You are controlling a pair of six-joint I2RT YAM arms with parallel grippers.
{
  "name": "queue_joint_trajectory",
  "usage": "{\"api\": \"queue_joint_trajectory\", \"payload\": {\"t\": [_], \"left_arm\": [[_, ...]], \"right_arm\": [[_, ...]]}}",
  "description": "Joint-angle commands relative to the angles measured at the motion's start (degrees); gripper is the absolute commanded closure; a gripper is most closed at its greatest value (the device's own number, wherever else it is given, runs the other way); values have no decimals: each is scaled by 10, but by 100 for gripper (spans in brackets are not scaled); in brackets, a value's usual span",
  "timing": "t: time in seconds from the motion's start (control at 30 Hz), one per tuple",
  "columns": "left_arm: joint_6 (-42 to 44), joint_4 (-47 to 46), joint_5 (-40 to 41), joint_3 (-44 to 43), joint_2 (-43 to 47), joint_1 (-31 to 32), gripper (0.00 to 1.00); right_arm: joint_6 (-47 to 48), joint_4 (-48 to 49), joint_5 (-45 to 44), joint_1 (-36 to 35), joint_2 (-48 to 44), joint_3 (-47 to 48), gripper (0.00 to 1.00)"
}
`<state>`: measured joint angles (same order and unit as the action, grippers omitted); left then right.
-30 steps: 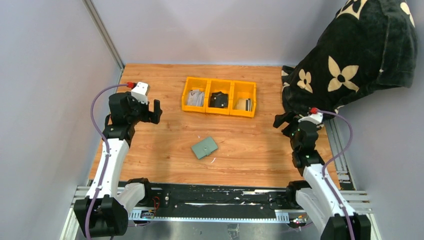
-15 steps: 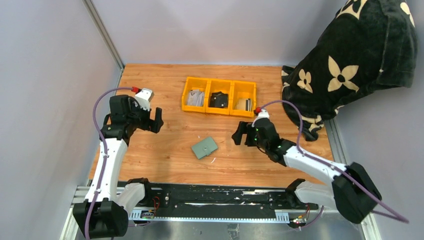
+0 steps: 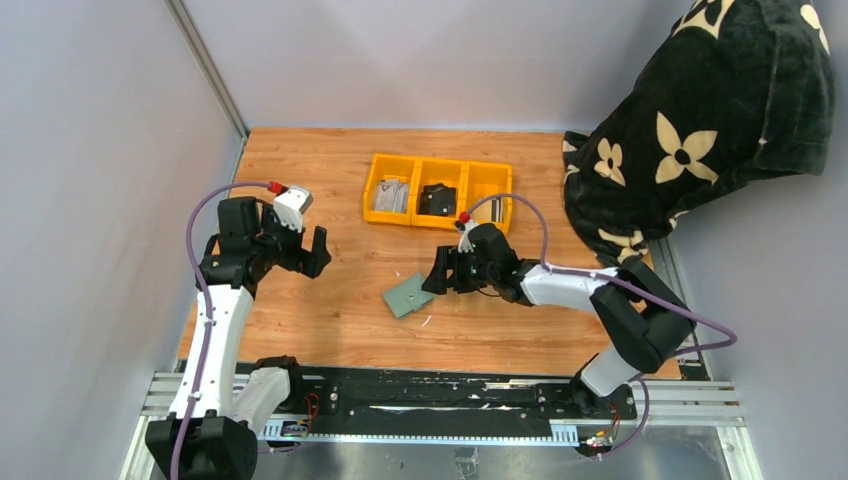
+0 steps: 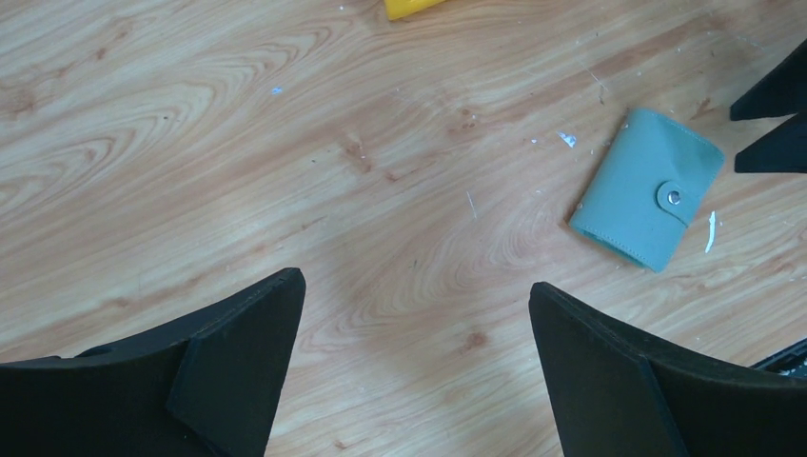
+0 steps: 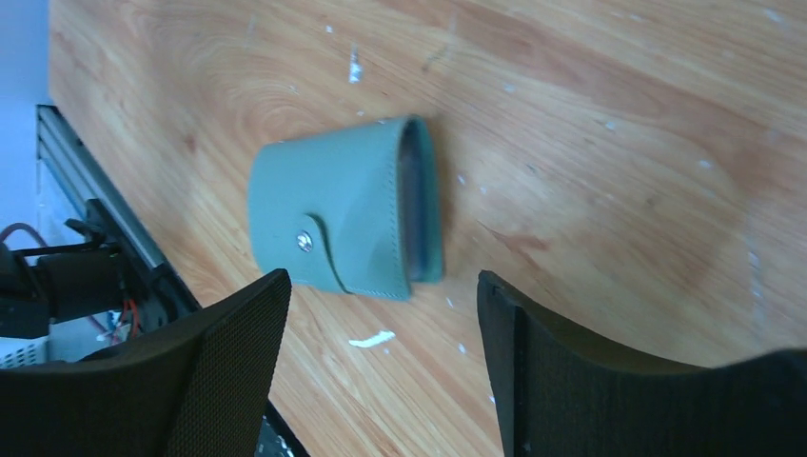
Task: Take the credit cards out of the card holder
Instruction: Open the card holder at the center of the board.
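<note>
The sage-green card holder [image 3: 409, 295] lies shut on the wooden table, its strap tab snapped down. It also shows in the left wrist view [image 4: 647, 202] and in the right wrist view [image 5: 344, 221], where a blue-grey edge shows at its open side. My right gripper [image 3: 440, 271] is open and empty, just right of the card holder and apart from it; in its own view [image 5: 381, 324] the jaws stand wide apart. My left gripper [image 3: 312, 249] is open and empty, well to the left [image 4: 417, 314]. Grey and whitish cards [image 3: 388, 194] lie in the yellow bin's left compartment.
A yellow three-compartment bin [image 3: 438, 169] stands behind the card holder, with a black lump [image 3: 437, 198] in its middle compartment and small items in the right one. A black flowered cloth [image 3: 700, 120] is piled at the back right. Grey walls close the left side and the back.
My right arm has swung far left across the table, from the right edge to just beside the card holder. My left gripper has shifted slightly forward and right.
</note>
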<state>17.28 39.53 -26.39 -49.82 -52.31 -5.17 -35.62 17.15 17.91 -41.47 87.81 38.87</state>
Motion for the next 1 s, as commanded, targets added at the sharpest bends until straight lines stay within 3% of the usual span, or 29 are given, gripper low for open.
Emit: {"api": "queue_joint_trajectory", "payload": {"t": [0.0, 0.4, 0.53, 0.67, 0.77, 0.97], "left_arm": [[6, 12, -15, -1, 3, -4, 0], [2, 16, -42, 3, 11, -4, 0], [-1, 16, -56, 3, 10, -4, 0], [-4, 15, -95, 15, 13, 0, 0], [-6, 18, -103, 14, 13, 13, 0], [-9, 18, -137, 16, 19, 45, 0]], "right_arm": [[-14, 24, 73, -12, 43, 37, 26], [-11, 23, 88, -23, 118, 74, 46], [-14, 26, 100, -26, 133, 82, 60], [-18, 40, 119, -26, 134, 85, 86], [-21, 48, 132, -26, 123, 88, 99], [-2, 57, 163, -26, 57, 95, 100]]}}
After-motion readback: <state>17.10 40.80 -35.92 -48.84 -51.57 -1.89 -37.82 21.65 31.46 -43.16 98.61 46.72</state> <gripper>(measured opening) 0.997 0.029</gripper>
